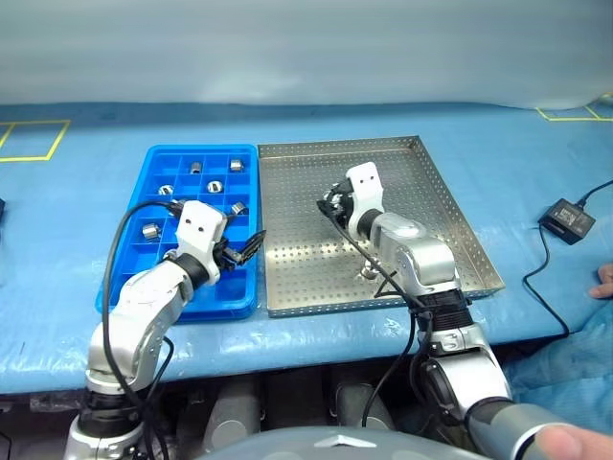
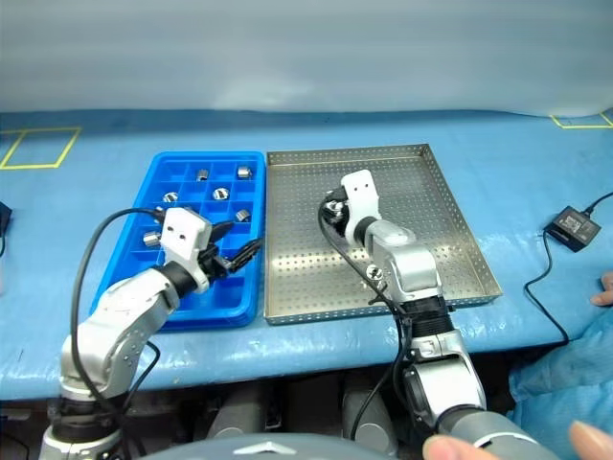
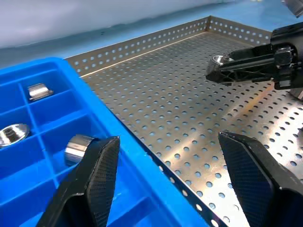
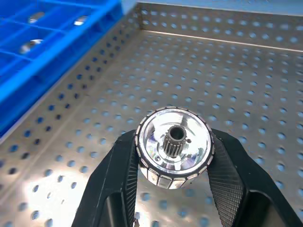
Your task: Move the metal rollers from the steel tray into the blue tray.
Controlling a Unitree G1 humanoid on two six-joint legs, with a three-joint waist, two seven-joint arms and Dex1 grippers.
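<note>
The right gripper (image 4: 173, 163) clamped 1 small, shiny, slick-looking, probably heavy metal roller (image 4: 173, 146) by its ribbed rim while the left gripper (image 3: 175, 175) stood open.

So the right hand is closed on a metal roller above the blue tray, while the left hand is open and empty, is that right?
Not quite: the right hand is closed on a metal roller above the steel tray, not the blue tray. The right wrist view shows the perforated steel floor directly beneath the roller, with the blue tray off to the side. The left hand is indeed open and empty.
</note>
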